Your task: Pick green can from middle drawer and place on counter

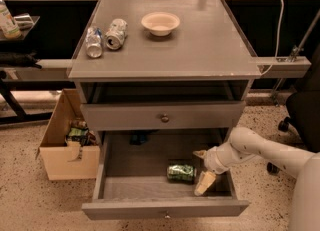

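Observation:
The green can [181, 173] lies on its side on the grey floor of the open middle drawer [135, 185], right of centre. My gripper [200, 171] is inside the drawer just right of the can, open, with one pale finger [204, 183] in front and the other [200, 154] behind. The white arm reaches in from the right over the drawer's side wall. The counter [200, 45] is the flat grey top of the cabinet above.
On the counter stand two silver-and-white cans [105, 36] at the left and a pale bowl [160, 23]. A closed drawer with a round knob [164, 118] is above the open one. A cardboard box [67, 147] with items stands on the floor at left.

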`<state>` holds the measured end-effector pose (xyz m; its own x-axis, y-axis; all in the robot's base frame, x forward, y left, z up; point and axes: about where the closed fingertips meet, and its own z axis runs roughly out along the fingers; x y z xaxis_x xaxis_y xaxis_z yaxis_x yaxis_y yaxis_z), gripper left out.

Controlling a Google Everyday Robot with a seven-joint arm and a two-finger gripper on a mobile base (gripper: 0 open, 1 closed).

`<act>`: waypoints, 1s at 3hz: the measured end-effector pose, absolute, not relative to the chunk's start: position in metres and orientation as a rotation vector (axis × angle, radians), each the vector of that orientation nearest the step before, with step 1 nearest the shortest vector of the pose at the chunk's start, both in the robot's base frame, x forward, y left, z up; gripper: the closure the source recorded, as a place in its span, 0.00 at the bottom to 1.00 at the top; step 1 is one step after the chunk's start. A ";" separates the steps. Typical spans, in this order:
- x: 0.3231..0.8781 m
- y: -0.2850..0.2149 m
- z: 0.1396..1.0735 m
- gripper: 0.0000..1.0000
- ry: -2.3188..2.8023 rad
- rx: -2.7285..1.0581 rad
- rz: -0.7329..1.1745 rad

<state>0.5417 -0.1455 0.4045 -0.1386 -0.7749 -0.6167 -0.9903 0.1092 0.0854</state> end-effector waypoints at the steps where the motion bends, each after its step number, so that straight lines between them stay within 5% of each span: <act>1: 0.550 -0.144 0.390 0.00 1.979 -1.703 0.694; 2: 0.556 -0.143 0.373 0.00 1.995 -1.685 0.714; 3: 0.561 -0.139 0.360 0.23 2.017 -1.687 0.734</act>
<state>0.5612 -0.1387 0.3599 -0.1846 -0.7672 -0.6143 -0.9826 0.1299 0.1331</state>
